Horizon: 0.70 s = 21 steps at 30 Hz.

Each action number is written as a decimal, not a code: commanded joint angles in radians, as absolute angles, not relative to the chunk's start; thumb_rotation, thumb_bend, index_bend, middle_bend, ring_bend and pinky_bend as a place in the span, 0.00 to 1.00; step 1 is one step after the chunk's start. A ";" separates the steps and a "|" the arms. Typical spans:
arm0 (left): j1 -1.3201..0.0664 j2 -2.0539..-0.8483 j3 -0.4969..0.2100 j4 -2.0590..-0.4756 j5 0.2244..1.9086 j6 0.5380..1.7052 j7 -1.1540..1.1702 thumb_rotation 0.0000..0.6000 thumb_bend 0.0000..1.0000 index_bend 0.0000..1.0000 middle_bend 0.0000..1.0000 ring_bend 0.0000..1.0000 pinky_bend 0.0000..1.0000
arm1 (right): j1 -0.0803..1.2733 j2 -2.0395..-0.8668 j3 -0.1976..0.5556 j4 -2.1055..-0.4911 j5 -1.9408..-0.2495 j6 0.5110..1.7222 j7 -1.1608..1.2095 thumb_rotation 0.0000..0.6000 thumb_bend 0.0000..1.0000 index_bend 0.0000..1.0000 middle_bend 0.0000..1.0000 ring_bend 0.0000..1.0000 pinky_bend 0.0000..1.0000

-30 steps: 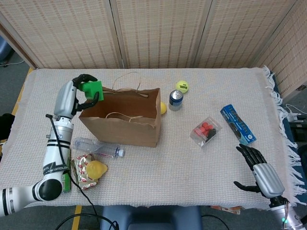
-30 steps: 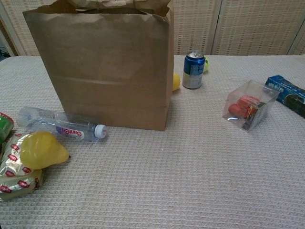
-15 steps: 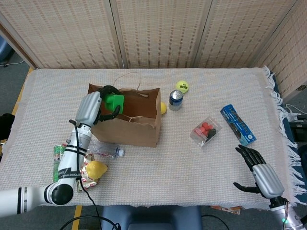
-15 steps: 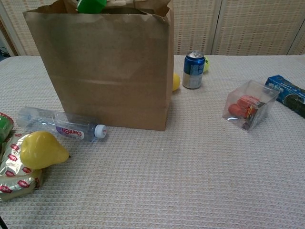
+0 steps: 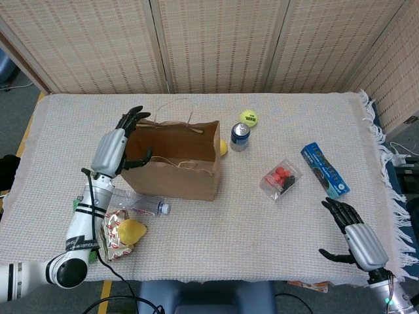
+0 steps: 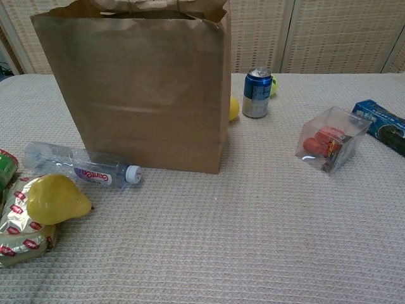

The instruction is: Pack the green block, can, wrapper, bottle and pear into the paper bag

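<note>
The brown paper bag (image 5: 173, 160) stands upright with its mouth open. My left hand (image 5: 116, 149) hovers at the bag's left rim with fingers spread and nothing in it. The green block shows in neither view; only brown paper is visible inside the bag. The can (image 5: 239, 136) stands right of the bag (image 6: 139, 88). In front of the bag on the left lie the clear bottle (image 5: 134, 201), the yellow pear (image 5: 131, 231) and the foil wrapper (image 5: 110, 241). My right hand (image 5: 357, 239) hovers open near the front right edge.
A tennis ball (image 5: 249, 118) sits behind the can (image 6: 257, 93). A yellow round fruit (image 6: 234, 109) peeks from behind the bag. A clear box of red pieces (image 5: 281, 178) and a blue packet (image 5: 325, 170) lie at the right.
My left hand carried the green block over the bag's mouth, let it go, and has drawn back to the left rim with nothing in it. The right hand has not moved.
</note>
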State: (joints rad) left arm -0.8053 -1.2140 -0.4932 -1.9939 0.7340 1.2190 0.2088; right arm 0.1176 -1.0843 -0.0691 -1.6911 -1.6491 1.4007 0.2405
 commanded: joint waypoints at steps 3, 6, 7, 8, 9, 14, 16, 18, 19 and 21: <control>-0.699 -1.152 -0.472 -2.025 0.818 1.324 0.147 1.00 0.52 0.40 0.28 0.30 0.45 | 0.117 -1.085 -0.071 -1.690 -1.651 1.399 0.237 1.00 0.04 0.00 0.00 0.00 0.06; -0.681 -1.141 -0.467 -2.029 0.831 1.336 0.136 1.00 0.54 0.47 0.40 0.40 0.52 | 0.117 -1.085 -0.071 -1.690 -1.651 1.399 0.236 1.00 0.04 0.00 0.00 0.00 0.06; -0.659 -1.127 -0.461 -2.031 0.842 1.350 0.124 1.00 0.55 0.48 0.43 0.43 0.54 | 0.117 -1.085 -0.071 -1.690 -1.651 1.399 0.235 1.00 0.04 0.00 0.00 0.00 0.06; -0.601 -1.091 -0.435 -2.028 0.850 1.386 0.113 1.00 0.55 0.49 0.46 0.45 0.55 | 0.117 -1.086 -0.071 -1.689 -1.650 1.398 0.232 1.00 0.04 0.00 0.00 0.00 0.06; -0.544 -1.052 -0.387 -2.018 0.880 1.400 0.105 1.00 0.55 0.50 0.47 0.46 0.56 | 0.117 -1.087 -0.071 -1.689 -1.648 1.397 0.228 1.00 0.04 0.00 0.00 0.00 0.06; -0.421 -0.974 -0.216 -1.882 1.084 1.345 0.032 1.00 0.55 0.50 0.47 0.46 0.55 | 0.116 -1.090 -0.069 -1.690 -1.643 1.394 0.218 1.00 0.04 0.00 0.00 0.00 0.06; -0.390 -0.963 -0.145 -1.796 1.168 1.306 0.004 1.00 0.55 0.49 0.46 0.46 0.54 | 0.116 -1.092 -0.069 -1.691 -1.644 1.395 0.214 1.00 0.04 0.00 0.00 0.00 0.06; -0.366 -0.972 -0.086 -1.699 1.262 1.291 -0.025 1.00 0.54 0.47 0.43 0.43 0.50 | 0.115 -1.094 -0.069 -1.688 -1.647 1.398 0.210 1.00 0.04 0.00 0.00 0.00 0.06; -0.357 -0.980 -0.063 -1.658 1.300 1.289 -0.032 1.00 0.53 0.44 0.40 0.41 0.47 | 0.116 -1.096 -0.069 -1.685 -1.652 1.400 0.209 1.00 0.04 0.00 0.00 0.00 0.06; -0.343 -1.007 -0.013 -1.561 1.386 1.289 -0.026 1.00 0.49 0.33 0.30 0.34 0.40 | 0.119 -1.099 -0.073 -1.672 -1.682 1.414 0.229 1.00 0.04 0.00 0.00 0.00 0.06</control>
